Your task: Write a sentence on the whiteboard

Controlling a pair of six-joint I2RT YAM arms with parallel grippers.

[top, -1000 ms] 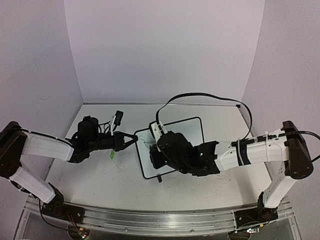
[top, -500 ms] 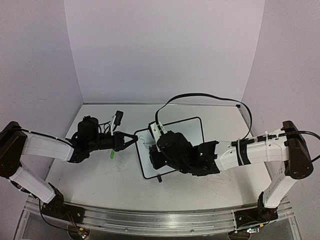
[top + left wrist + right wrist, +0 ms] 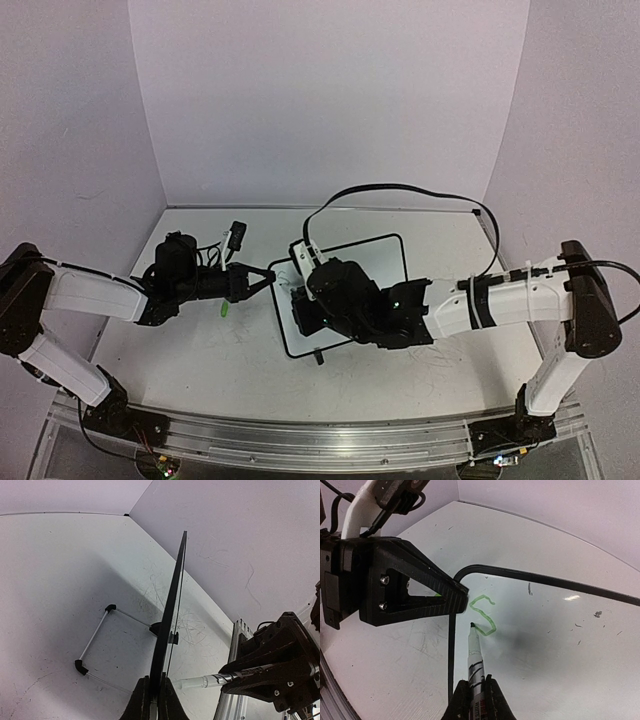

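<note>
The whiteboard (image 3: 385, 262) stands tilted on the table, seen edge-on in the left wrist view (image 3: 173, 602). My left gripper (image 3: 268, 277) is shut on its left frame edge (image 3: 154, 692); its black fingers (image 3: 415, 592) also show in the right wrist view. My right gripper (image 3: 475, 684) is shut on a white marker (image 3: 475, 652), which also shows in the left wrist view (image 3: 207, 681). The marker's tip touches the board surface (image 3: 560, 645) near its upper left corner. Of the sentence, only a green "S" (image 3: 483, 613) shows, with the tip at its lower end.
A small green piece (image 3: 226, 308) lies on the table under the left arm. A black wrist camera with wires (image 3: 237, 236) sits on that arm. A black cable (image 3: 400, 189) arcs over the board. A thin white rod stand (image 3: 95, 640) lies behind the board. A metal rail (image 3: 300, 440) runs along the near edge.
My right arm has shifted slightly left and away with the marker. The left gripper and the board have stayed put.
</note>
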